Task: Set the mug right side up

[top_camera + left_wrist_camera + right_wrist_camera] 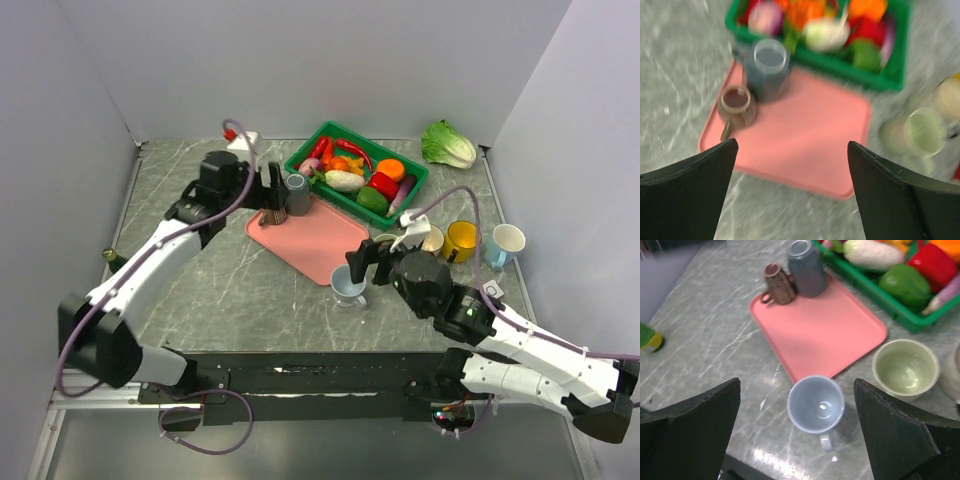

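The light blue mug (348, 287) stands on the table (200, 290) just off the near corner of the pink tray (310, 243), mouth up. In the right wrist view I look straight down into its bowl, with the handle pointing near. By my reading the turn is not done yet: the brown mug is still upside down.

The right gripper (362, 262) hangs directly over the mug with its jaws spread wide and nothing in them. If I pull that arm away low or sideways, a finger could catch the rim or the handle and tip the mug onto its side, or shove it right into the pale green cup (905, 367) just beside it. A straight lift first looks safer to me.

The left gripper (272, 192) is likewise wide apart and empty, at the far left end of the tray near the brown mug (737, 105) and the grey mug (769, 67). A careless drop there would knock those two, and the brown one is the task's mug.
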Motion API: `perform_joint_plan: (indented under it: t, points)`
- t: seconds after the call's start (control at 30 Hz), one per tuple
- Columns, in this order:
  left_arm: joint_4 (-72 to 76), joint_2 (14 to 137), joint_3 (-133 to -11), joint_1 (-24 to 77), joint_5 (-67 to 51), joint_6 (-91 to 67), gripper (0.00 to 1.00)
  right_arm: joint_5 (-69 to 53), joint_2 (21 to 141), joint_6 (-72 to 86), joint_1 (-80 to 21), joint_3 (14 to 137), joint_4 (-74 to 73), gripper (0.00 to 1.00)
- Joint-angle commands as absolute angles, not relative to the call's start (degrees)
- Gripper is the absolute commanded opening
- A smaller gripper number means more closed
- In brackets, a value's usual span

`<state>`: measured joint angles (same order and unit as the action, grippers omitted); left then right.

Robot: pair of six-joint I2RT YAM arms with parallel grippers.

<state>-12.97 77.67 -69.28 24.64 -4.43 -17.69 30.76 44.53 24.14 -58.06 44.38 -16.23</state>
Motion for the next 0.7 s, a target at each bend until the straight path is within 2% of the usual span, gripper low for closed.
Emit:
perform_joint_plan:
  t: [0.0, 0.2, 0.37, 0.5, 0.53, 0.67]
  points:
    - [-20.7, 83.3, -70.1, 24.6, -6.8, -9.8, 0.96, 28.2, 46.9, 24.7, -52.3, 50.2, -22.1, 1.0]
    - [-19.6, 90.3, -71.8, 22.9, -2.6, -9.4, 0.99, 17.5, 46.9, 26.9, -40.8, 50.0, -22.9, 1.0]
    - [-21.8, 98.0, -76.2, 22.3, -1.1, -8.2, 0.92, 14.6, 47.0, 26.5, -37.5, 50.7, -25.0, 1.0]
    - [-20.4, 102.6, -77.7, 21.2, -2.2, -8.7, 0.79, 13.7, 46.6, 26.4, -36.2, 50.5, -25.5, 1.0]
    - [-20.0, 103.3, -78.7, 20.9, -2.6, -9.0, 0.73, 13.6, 46.5, 26.4, -36.1, 50.5, -25.5, 1.0]
    - [-20.0, 106.2, -81.2, 20.3, -2.7, -9.8, 0.61, 12.9, 46.1, 26.5, -35.9, 49.5, -24.7, 1.0]
